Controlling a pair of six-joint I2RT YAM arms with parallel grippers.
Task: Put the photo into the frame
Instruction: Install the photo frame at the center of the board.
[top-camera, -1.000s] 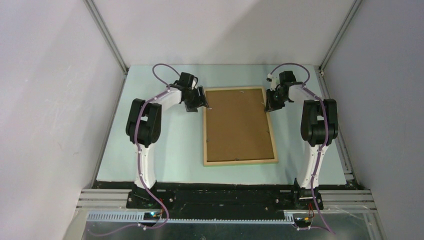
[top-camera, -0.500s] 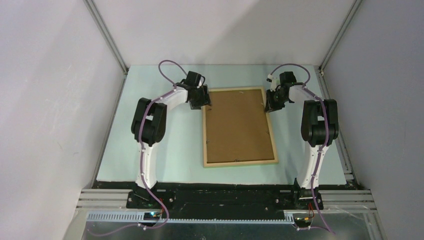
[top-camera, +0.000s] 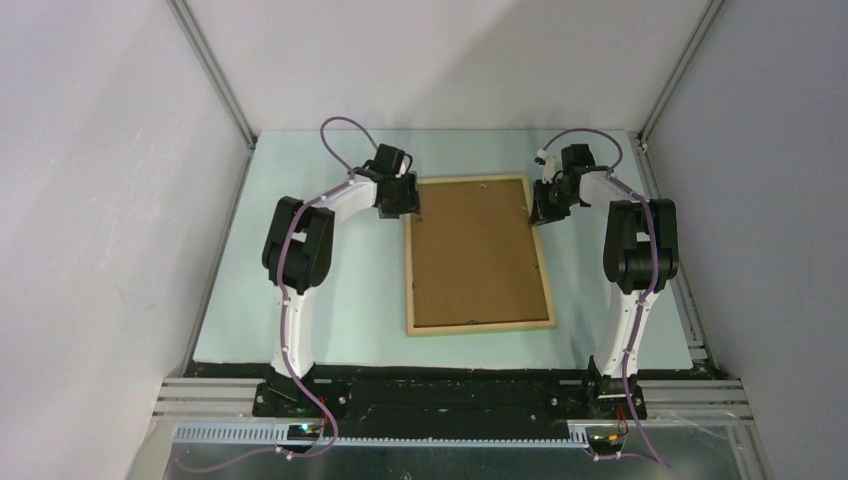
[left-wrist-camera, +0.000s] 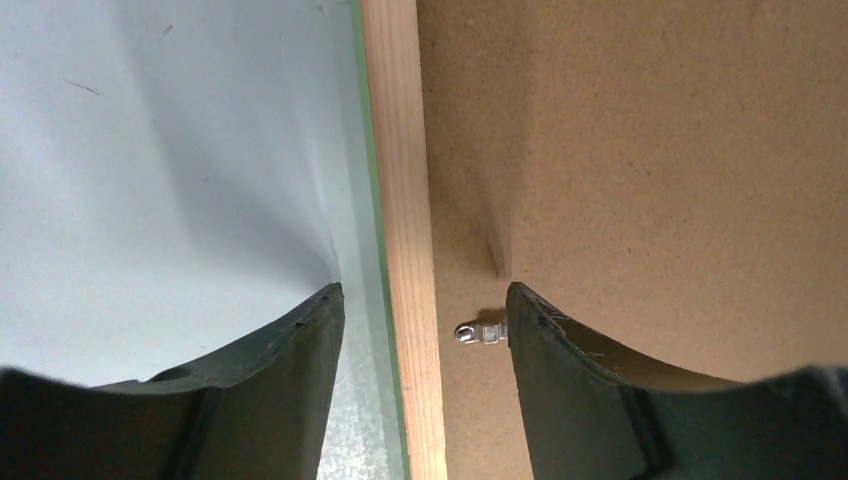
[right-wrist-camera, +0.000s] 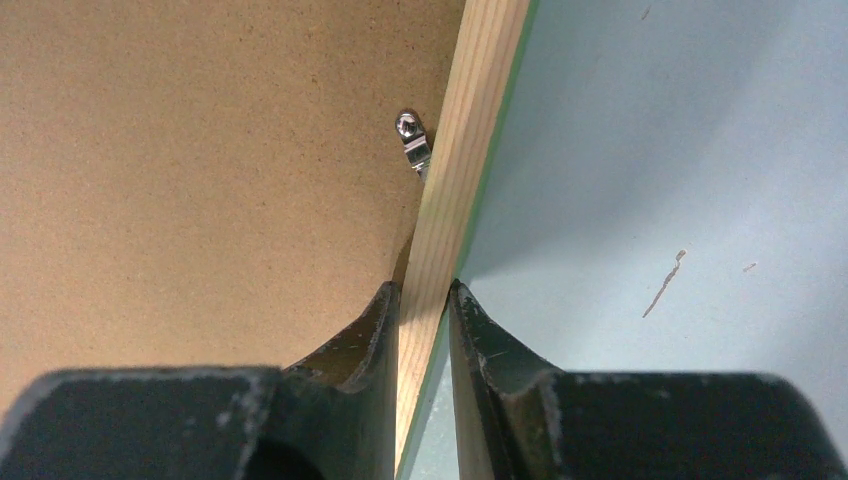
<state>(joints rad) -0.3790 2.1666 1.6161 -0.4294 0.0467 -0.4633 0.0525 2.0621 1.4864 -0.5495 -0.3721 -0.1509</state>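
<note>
Frame (top-camera: 480, 325): laid face down at mid counter (top-camera: 340, 290), brown backing board (top-camera: 477, 250) seated in it; photo seen in no view (possibly under the board). Right rail was pinched by the narrowed right gripper (right-wrist-camera: 424, 300); left gripper (left-wrist-camera: 422, 300) was held wide astride the left rail, gripping nothing. Advised: closure squarely on wood, clear of the metal clip (left-wrist-camera: 478, 333). Clip shown clearly by wrist views only; whole layout by the top view.

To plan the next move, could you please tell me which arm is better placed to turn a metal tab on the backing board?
Left, probably: the left pincer is open astride the frame rail, right by a metal tab. The right pincer is clamped on the opposite rail.
</note>
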